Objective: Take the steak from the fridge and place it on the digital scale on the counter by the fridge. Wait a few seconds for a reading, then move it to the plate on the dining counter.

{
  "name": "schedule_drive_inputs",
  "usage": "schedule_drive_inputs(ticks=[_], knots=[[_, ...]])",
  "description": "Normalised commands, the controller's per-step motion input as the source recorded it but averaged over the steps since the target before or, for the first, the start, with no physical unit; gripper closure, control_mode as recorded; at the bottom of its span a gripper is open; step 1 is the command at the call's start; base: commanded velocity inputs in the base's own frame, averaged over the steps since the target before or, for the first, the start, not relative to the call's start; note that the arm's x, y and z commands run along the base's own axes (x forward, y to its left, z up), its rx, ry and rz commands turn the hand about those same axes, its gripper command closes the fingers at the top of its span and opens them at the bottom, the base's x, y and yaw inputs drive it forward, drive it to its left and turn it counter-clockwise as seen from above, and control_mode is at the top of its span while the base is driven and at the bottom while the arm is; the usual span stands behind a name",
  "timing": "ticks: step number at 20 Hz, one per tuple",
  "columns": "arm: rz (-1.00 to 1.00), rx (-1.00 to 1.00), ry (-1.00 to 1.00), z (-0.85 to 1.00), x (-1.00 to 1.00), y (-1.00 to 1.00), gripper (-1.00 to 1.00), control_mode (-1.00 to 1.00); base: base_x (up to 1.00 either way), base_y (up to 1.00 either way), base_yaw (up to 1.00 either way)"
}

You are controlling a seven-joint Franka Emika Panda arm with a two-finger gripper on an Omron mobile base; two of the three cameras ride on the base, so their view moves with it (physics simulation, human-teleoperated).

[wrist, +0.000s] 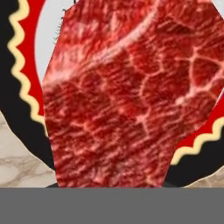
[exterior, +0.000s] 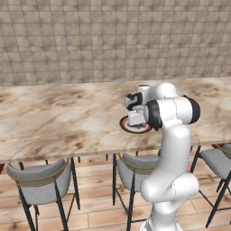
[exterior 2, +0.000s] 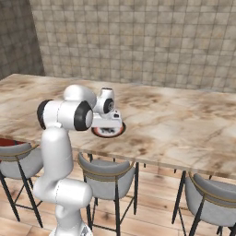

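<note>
The steak (wrist: 127, 96), red with pale marbling, takes up most of the hand view, very close to the camera. Behind it lies the plate (wrist: 13, 87) with its dark and red rim, a cream wavy line and a pale centre. In the base views the plate (exterior: 122, 124) (exterior 2: 119, 132) rests on the dining counter (exterior: 54, 122) (exterior 2: 184, 124) near its front edge. My gripper (exterior: 136, 125) (exterior 2: 107, 129) points down right over the plate, shut on the steak; its fingertips are hidden behind the meat and the hand.
Grey-seated bar stools (exterior: 43, 180) (exterior: 131, 167) (exterior 2: 108, 177) (exterior 2: 212, 198) stand under the counter's front edge. A tiled wall (exterior: 113, 40) runs behind the counter. The stone top stretches wide on both sides of the plate.
</note>
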Motion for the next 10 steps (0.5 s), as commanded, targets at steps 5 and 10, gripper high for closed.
schedule_drive_inputs(ticks=[5,10], knots=[[0.0,0.0,0.02,0.0,0.13,0.0,1.0,-1.0,0.0,0.0,0.0],[0.0,0.0,0.04,0.0,0.04,0.0,-1.0,-1.0,0.0,0.0,0.0]])
